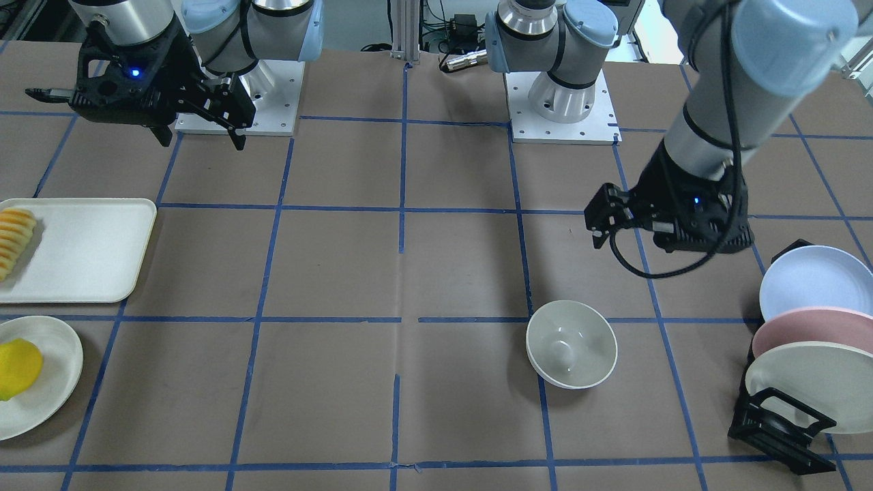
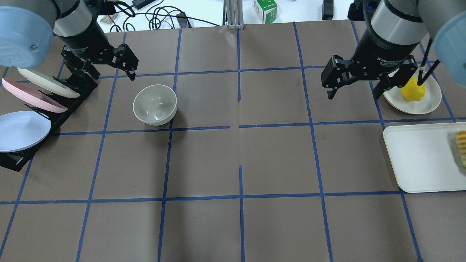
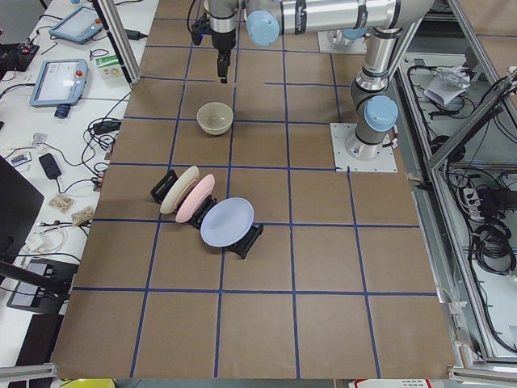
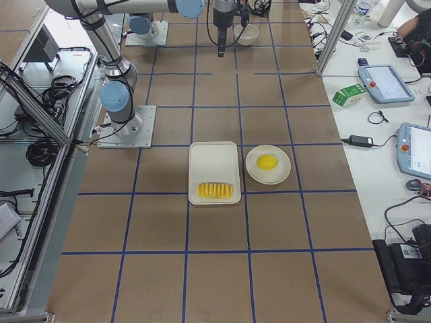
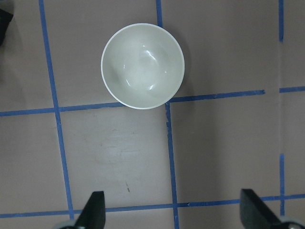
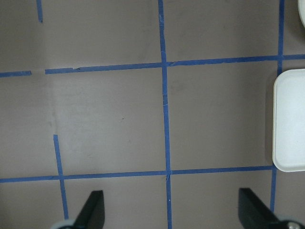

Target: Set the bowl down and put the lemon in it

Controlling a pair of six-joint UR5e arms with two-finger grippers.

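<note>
The off-white bowl [image 2: 155, 104] stands upright and empty on the table at my left, also in the front view [image 1: 571, 344] and the left wrist view [image 5: 142, 66]. My left gripper [image 2: 114, 74] hovers open and empty above the table just beyond the bowl, apart from it [image 5: 174, 212]. The yellow lemon [image 2: 413, 89] lies on a shallow cream plate [image 2: 429, 105] at the far right, also in the front view [image 1: 17, 368]. My right gripper [image 2: 354, 95] is open and empty, raised left of that plate [image 1: 202, 140].
A white tray [image 2: 418, 160] with a ridged, golden-yellow bread roll [image 2: 461, 145] lies near the plate. A black rack [image 2: 78, 91] with a white, a pink and a blue plate stands at the far left, close to my left gripper.
</note>
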